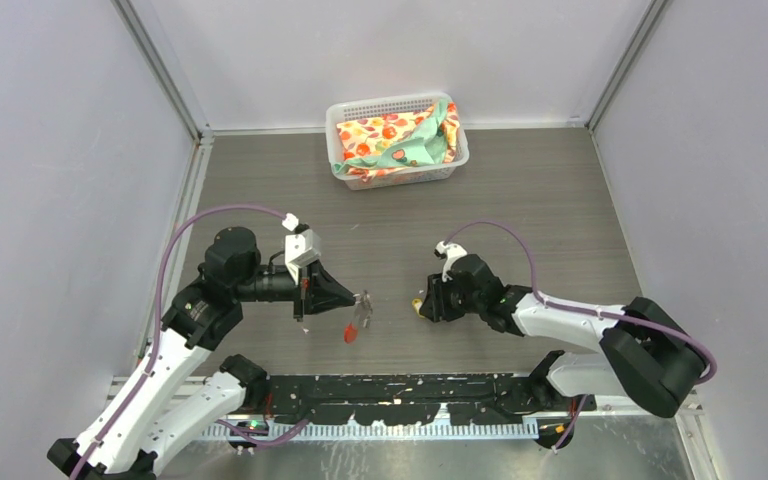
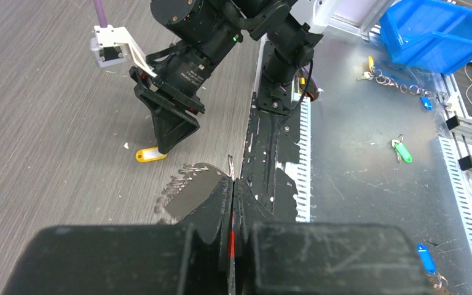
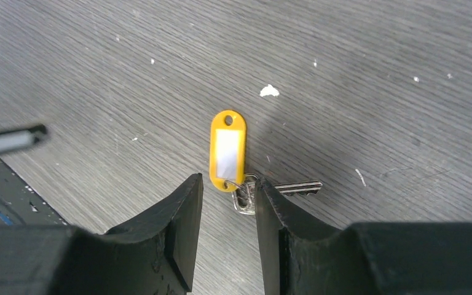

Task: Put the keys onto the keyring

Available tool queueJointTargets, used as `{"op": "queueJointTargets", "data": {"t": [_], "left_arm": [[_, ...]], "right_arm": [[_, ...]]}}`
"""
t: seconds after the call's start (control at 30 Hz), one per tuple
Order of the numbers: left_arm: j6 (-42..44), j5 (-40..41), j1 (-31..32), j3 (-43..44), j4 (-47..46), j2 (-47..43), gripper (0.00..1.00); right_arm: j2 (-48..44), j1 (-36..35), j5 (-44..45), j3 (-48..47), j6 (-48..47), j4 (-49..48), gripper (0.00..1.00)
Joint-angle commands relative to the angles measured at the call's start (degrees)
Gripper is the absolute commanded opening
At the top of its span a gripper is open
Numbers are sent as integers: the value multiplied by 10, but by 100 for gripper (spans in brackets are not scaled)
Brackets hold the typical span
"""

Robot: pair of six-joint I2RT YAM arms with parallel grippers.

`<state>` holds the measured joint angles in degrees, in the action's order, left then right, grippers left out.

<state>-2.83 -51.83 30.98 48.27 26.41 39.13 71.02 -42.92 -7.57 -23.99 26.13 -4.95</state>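
The keyring [image 1: 362, 312], clamped in the left gripper [image 1: 356, 297], seemingly hangs red tag [image 1: 350, 333] lowermost; right gripper [image 1: 423, 303] stands apart.

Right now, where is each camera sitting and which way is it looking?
Top external: above and behind the arms, looking down on the table; both arms show.
Left wrist: on the left arm, facing the right gripper; its own shut fingers show.
Right wrist: looks down at the yellow key tag by its own fingers.
Shared: that tag, in all views.
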Motion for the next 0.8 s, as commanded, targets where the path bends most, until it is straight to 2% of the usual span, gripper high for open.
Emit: {"op": "queueJointTargets", "data": {"t": [0.0,0.33,0.57,0.77], "left_arm": [[-10,-7,-3,9,-29,-4,0],[-10,-3,-3,9,-29,-5,0],[-10,1,-3,9,-30,-3,0],[-8,5,-3,11,-27,-5,0]], "right_arm": [[24,-2,5,-13,7,-10,42],[22,-6,-12,-3,11,-27,30],[-13,-9,-15,8,15,-16,30],[-3,-11,-22,6,17,-19,30]]}}
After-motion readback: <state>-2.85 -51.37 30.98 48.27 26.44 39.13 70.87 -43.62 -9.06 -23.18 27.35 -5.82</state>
